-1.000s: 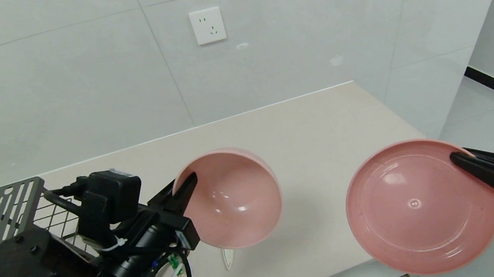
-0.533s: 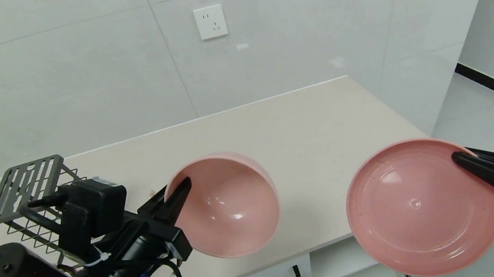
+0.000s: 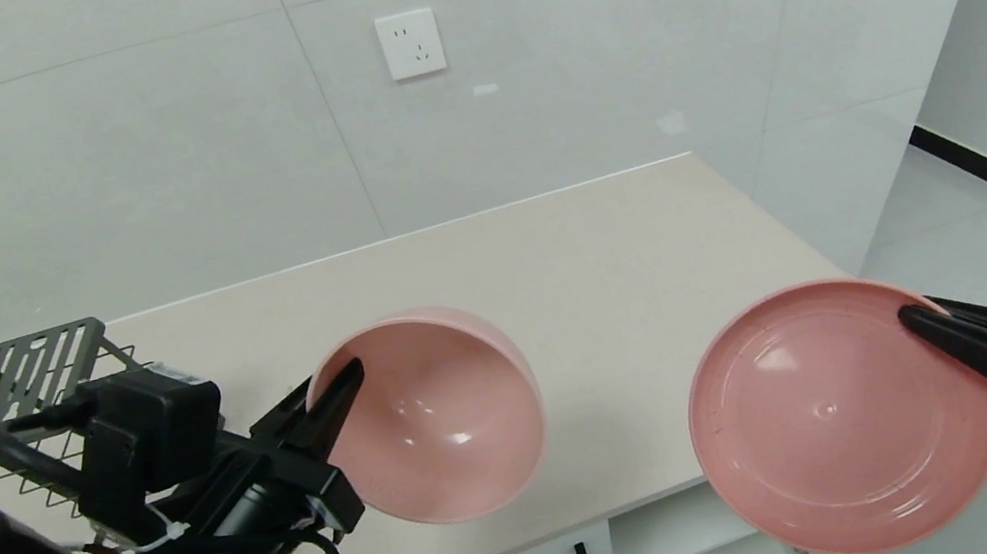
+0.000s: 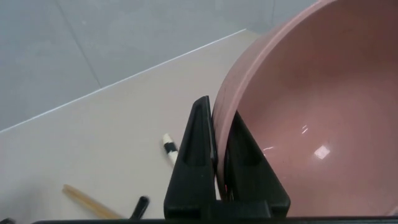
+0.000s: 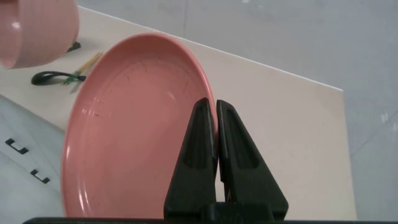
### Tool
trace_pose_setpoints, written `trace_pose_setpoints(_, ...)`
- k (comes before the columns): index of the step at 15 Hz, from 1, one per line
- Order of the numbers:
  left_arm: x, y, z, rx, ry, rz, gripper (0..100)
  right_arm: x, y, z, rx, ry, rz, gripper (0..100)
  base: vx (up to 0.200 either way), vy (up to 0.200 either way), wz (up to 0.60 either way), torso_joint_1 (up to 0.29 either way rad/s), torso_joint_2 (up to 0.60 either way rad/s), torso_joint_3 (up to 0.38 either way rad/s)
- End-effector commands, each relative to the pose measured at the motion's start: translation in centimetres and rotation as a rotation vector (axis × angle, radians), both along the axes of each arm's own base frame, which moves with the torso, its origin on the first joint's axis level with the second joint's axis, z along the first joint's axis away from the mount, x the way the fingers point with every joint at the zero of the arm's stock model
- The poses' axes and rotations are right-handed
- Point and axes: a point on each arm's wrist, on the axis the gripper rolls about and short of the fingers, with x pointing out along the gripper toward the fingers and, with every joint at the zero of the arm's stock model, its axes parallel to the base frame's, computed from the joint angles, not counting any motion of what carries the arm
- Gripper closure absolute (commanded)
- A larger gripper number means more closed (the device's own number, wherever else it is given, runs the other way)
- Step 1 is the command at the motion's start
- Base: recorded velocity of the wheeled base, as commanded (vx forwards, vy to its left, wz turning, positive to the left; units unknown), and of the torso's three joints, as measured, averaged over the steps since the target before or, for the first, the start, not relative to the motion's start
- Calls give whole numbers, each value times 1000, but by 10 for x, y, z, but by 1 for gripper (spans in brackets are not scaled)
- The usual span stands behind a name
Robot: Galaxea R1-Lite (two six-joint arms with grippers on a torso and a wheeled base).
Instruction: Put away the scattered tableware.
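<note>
Aloft: pink bowl (image 3: pixel 447 417), pink plate (image 3: pixel 825 432)

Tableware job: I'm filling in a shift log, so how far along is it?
Done: the pink bowl and pink plate are off the counter. In hand: the left gripper is shut on the bowl's rim, the right gripper on the plate's rim. Left: neither dish is set down anywhere, and chopsticks and a black spoon lie on the counter.

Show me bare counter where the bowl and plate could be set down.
Bare: the wide counter stretch from the wall to its right end, beyond the bowl. Crowded: under the bowl toward the rack, where chopsticks lie.
</note>
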Motion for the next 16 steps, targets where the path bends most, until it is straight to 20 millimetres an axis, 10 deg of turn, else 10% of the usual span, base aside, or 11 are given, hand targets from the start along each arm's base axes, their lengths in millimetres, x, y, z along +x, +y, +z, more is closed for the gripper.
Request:
trace_pose_setpoints(1,-1,1,2,-5,-9,1,100,0,0,0,-1,0,1,100,0,0,0,0,0,0)
trace_pose_setpoints(16,-10,5,-3,8,14,-2,100,1,0,-1,4,12,-1,100,-133,0,0,1,4,1)
